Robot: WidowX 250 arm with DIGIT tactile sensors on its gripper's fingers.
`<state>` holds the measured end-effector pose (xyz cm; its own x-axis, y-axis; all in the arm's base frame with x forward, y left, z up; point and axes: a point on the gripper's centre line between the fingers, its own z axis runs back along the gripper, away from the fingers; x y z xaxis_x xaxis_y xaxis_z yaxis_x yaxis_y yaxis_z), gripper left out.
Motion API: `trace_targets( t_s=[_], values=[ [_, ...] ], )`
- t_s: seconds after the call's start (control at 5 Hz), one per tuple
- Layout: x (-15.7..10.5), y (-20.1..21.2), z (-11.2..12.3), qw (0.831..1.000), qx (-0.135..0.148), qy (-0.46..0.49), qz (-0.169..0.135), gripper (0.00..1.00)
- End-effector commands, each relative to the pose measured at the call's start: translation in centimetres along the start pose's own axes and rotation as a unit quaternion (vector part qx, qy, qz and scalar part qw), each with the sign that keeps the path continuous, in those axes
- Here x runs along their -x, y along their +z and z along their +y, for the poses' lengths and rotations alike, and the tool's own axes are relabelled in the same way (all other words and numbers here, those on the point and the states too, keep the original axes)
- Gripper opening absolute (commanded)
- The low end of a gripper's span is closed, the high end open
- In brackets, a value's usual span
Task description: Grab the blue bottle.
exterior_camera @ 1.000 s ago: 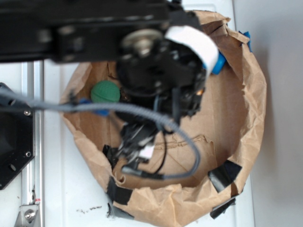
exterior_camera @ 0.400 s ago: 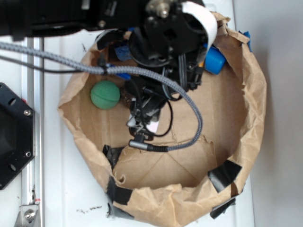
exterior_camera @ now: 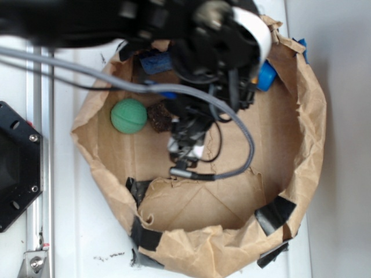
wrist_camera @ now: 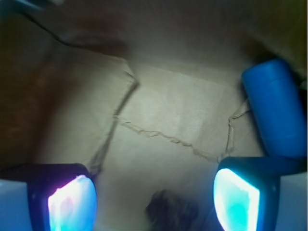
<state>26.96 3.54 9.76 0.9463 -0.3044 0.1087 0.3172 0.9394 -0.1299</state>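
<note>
Across the white bench sits a crumpled brown paper bag, rim rolled down and patched with black tape, with the black arm reaching over its far edge. Inside, at the far right against the wall, lies the blue bottle, mostly hidden under the arm in the exterior view. The tool hangs spread over bare paper, its right finger just beside the bottle and gripping nothing. A green ball and a dark brown lump rest at the left. Smooth rigid plastic looks light and slippery; a hold across the cylindrical body, not the end, seems safest.
</note>
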Motion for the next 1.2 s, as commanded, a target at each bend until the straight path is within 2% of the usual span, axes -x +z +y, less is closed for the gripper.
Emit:
trace_targets(
  t_s=[0.0, 0.2, 0.4, 0.6, 1.0],
  values=[
    [-1.9, -1.3, 1.1, 0.999, -0.037, -0.006, -0.022, 1.00],
    [-1.8, -1.5, 0.5, 0.997, -0.072, -0.022, -0.026, 1.00],
    [-2.3, -1.2, 1.5, 0.994, -0.097, -0.036, -0.029, 1.00],
    [-2.5, -0.9, 2.1, 0.994, -0.092, -0.044, -0.030, 1.00],
    [-3.1, -0.2, 2.9, 0.988, -0.143, -0.029, -0.059, 1.00]
  ],
)
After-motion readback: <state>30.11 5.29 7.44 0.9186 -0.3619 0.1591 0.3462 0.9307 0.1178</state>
